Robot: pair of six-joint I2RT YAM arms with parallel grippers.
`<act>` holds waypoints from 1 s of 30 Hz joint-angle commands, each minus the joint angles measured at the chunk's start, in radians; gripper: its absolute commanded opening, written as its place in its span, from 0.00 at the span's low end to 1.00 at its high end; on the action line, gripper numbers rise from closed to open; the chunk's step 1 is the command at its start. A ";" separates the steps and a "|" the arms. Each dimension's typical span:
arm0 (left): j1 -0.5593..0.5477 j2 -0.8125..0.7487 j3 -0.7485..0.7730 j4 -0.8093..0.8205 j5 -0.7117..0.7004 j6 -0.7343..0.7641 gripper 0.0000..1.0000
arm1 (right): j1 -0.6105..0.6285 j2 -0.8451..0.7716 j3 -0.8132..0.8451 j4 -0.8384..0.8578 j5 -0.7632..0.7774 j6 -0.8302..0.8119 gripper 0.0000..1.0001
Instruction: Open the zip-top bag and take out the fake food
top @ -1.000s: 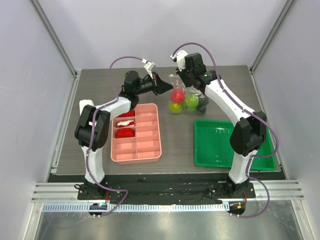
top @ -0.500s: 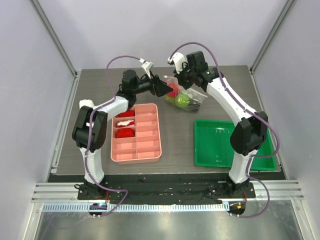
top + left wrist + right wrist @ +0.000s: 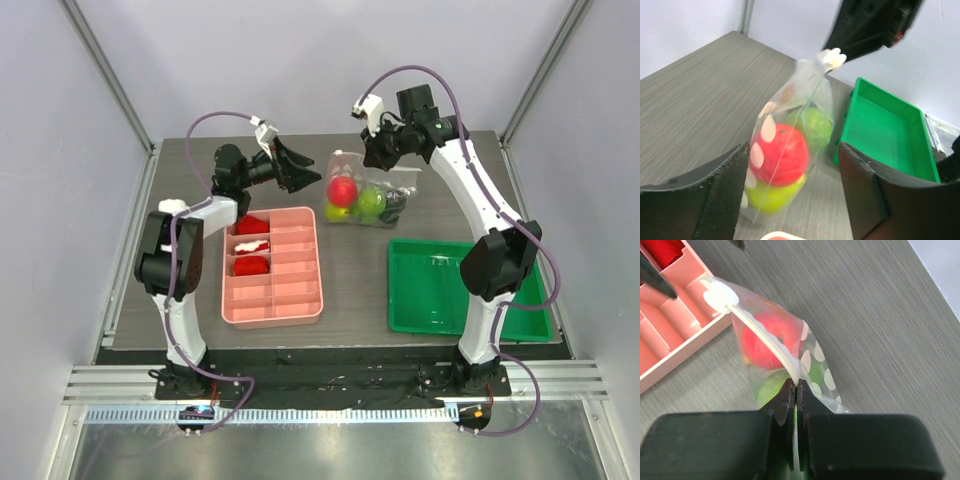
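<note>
Tool [image 3: 796, 386], seemingly tight on zip-top bag [image 3: 816, 365]

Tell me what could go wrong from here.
1. The right pincer pinches only the thin zip strip of the zip-top bag; the weight of the red apple inside may drag it loose.
2. The left pincer is open and apart from the bag; closing could miss the small white tab and clamp the apple instead.

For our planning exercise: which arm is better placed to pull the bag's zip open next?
Left: the left claw is open, empty and facing the zip-top bag; the right claw is busy pinching its top edge.
</note>
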 commanded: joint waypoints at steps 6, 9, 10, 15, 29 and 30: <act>-0.079 0.009 0.077 0.025 0.041 0.093 0.79 | 0.000 0.042 0.106 -0.102 -0.109 -0.039 0.02; -0.087 0.042 0.117 0.031 0.046 0.078 0.78 | 0.000 0.042 0.103 -0.110 -0.119 -0.041 0.02; -0.088 0.055 0.126 0.031 0.047 0.075 0.75 | 0.002 0.040 0.103 -0.110 -0.121 -0.042 0.02; -0.090 0.088 0.163 0.038 0.050 0.047 0.48 | 0.000 0.034 0.103 -0.111 -0.136 -0.041 0.02; -0.103 0.010 0.083 0.009 -0.003 0.073 0.00 | 0.092 0.031 0.119 -0.013 -0.037 0.064 0.60; -0.105 0.003 0.083 -0.008 -0.012 0.082 0.00 | 0.100 0.046 0.128 -0.015 -0.032 0.062 0.60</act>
